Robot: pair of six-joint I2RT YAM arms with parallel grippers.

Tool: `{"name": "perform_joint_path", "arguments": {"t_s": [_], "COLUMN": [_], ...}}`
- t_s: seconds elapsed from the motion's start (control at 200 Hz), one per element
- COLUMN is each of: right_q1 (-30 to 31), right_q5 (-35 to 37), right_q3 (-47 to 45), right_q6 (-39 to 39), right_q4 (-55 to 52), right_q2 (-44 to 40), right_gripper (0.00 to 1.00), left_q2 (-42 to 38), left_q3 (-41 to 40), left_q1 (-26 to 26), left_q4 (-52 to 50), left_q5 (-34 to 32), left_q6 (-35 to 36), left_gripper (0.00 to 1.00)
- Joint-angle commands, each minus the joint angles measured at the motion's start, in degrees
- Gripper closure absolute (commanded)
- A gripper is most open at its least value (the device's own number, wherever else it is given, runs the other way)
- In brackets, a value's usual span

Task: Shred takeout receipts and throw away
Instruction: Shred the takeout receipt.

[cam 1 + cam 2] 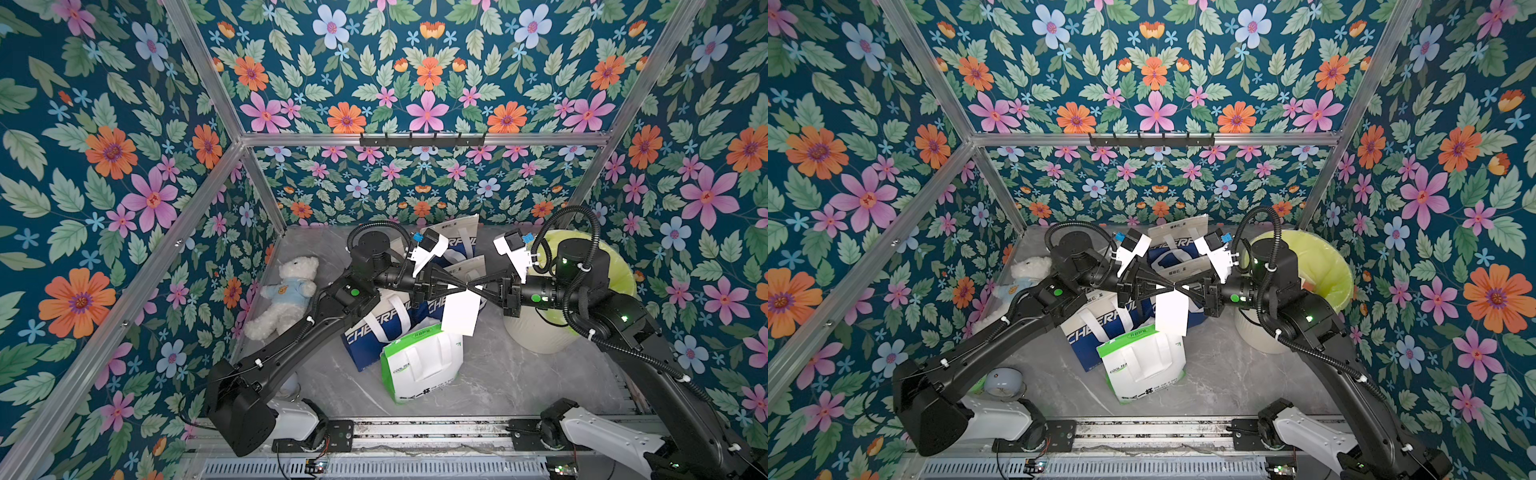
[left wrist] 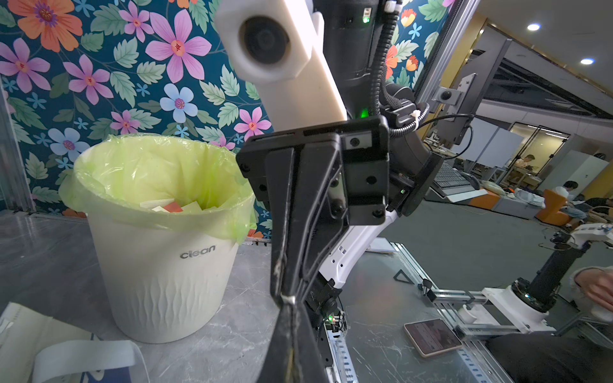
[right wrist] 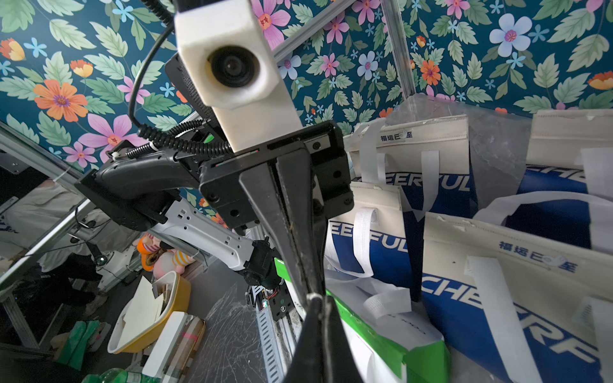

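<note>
One white takeout receipt (image 1: 460, 313) (image 1: 1172, 312) hangs in the air above the bags, held by its top edge. My left gripper (image 1: 464, 286) (image 1: 1171, 287) and my right gripper (image 1: 472, 287) (image 1: 1178, 288) meet tip to tip at that edge, and both are shut on it. In the left wrist view my left gripper (image 2: 290, 308) has its jaws pressed together against the right gripper (image 2: 286, 291), with only a white sliver of paper between them. The right wrist view shows the right gripper (image 3: 320, 301) shut the same way. The sheet hangs flat and whole.
A white bin (image 1: 536, 332) (image 2: 159, 265) with a green liner (image 1: 615, 270) stands under the right arm and holds paper scraps. Blue-and-white bags (image 1: 374, 332) (image 3: 497, 298) and a green-and-white bag (image 1: 419, 365) crowd the middle. A teddy bear (image 1: 286, 295) lies at the left wall.
</note>
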Motion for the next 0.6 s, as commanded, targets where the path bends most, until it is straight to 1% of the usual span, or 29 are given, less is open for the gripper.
{"name": "perform_joint_path", "arguments": {"t_s": [0.0, 0.11, 0.185, 0.28, 0.34, 0.445, 0.515, 0.595], "right_q1": [0.1, 0.1, 0.1, 0.1, 0.1, -0.1, -0.5, -1.7], "right_q5": [4.4, 14.3, 18.9, 23.8, 26.9, 31.2, 32.9, 34.7], "right_q3": [0.7, 1.9, 1.5, 0.9, 1.1, 1.2, 0.9, 0.6], "right_q6": [3.7, 7.2, 9.0, 9.9, 9.7, 9.2, 8.9, 8.7], "right_q4": [-1.3, -5.8, -6.8, -7.4, -8.5, -10.0, -10.6, -11.2], "right_q2": [1.1, 2.4, 2.3, 2.1, 2.5, 2.9, 2.7, 2.4], "right_gripper": [1.00, 1.00, 1.00, 1.00, 1.00, 1.00, 1.00, 1.00], "left_q2": [-1.6, -5.0, -7.0, -8.4, -9.6, -12.3, -14.5, -16.9], "left_q3": [-0.5, -4.5, -7.1, -9.4, -10.8, -13.2, -14.3, -14.5], "left_q1": [-0.3, -0.4, -0.5, -0.5, -0.5, -0.5, -0.5, -0.5], "left_q4": [1.6, 9.5, 15.4, 19.8, 21.0, 20.8, 19.9, 16.4], "left_q5": [-2.9, -6.3, -7.8, -8.5, -9.1, -10.6, -11.7, -13.0], "left_q6": [3.3, 3.0, 1.2, -1.6, -2.7, -2.2, -1.3, 1.3], "left_gripper": [1.00, 1.00, 1.00, 1.00, 1.00, 1.00, 1.00, 1.00]}}
